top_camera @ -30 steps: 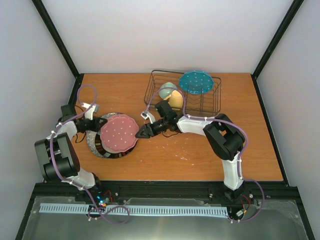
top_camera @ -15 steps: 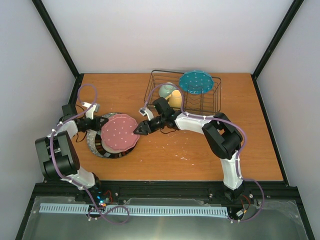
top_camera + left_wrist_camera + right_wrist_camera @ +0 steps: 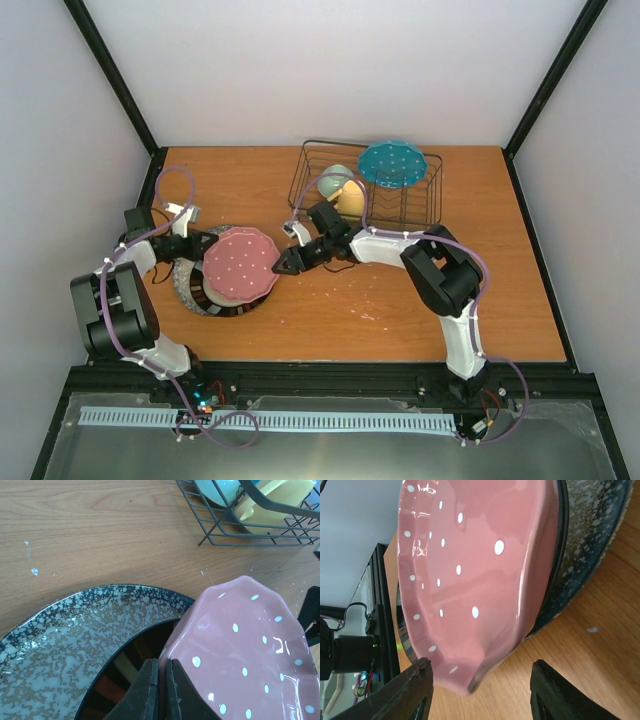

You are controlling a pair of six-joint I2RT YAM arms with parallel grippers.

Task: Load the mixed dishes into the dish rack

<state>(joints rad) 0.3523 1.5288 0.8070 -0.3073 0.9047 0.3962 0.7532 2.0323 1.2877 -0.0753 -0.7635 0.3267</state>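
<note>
From above, the left claw (image 3: 205, 243) is pinching the pink plate (image 3: 240, 265) up over the grey speckled plate (image 3: 188, 290). Left wrist: the rim is looking shiny, slippery, breakable. Right wrist: the right claw (image 3: 482, 674) is gaping by its free edge, the best place to hold

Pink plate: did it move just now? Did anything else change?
Hardly anything. The right arm's elbow swung slightly left; the right pincer stayed open at the pink plate's right edge. The left pincer stayed shut on the opposite edge, holding the plate tilted over the speckled plate. The rack, mug, bowl and teal plate did not move.
</note>
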